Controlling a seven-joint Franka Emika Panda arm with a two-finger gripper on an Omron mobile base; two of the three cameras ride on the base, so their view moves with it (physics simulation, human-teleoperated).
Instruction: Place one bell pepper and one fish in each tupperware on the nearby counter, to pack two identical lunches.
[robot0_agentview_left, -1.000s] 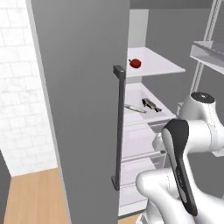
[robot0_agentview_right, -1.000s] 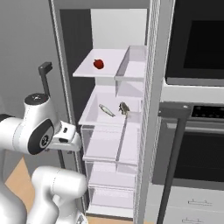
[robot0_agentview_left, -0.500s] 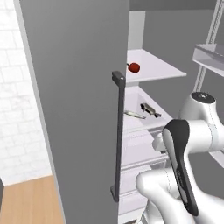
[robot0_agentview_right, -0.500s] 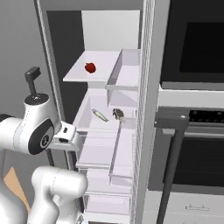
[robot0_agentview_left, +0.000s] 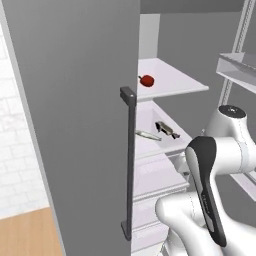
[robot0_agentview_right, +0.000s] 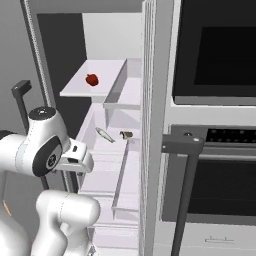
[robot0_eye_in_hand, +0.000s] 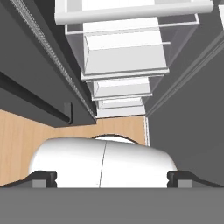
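Note:
A red bell pepper (robot0_agentview_left: 146, 80) (robot0_agentview_right: 92, 79) lies on a white shelf inside the open fridge. One level lower, a silvery fish (robot0_agentview_left: 148, 135) (robot0_agentview_right: 104, 134) and a darker fish (robot0_agentview_left: 167, 129) (robot0_agentview_right: 126, 134) lie in a pale drawer. My gripper (robot0_eye_in_hand: 113, 179) is open and holds nothing. It points down at the wooden floor in front of the fridge's stacked drawers. The tupperware is out of view. A light-brown wooden strip (robot0_agentview_left: 25, 235) runs under white brick tiles at the lower left. That strip is the floor.
The grey fridge door (robot0_agentview_left: 75, 115) with its dark vertical handle (robot0_agentview_left: 131, 165) stands open on the left. A built-in oven (robot0_agentview_right: 215, 100) is to the right of the fridge. My arm's white elbow (robot0_agentview_right: 45, 150) is in front of the drawers.
The whole picture has shifted in both base views, so the base has moved relative to the fridge. The pepper and the fish lie where they were. The gripper stays open.

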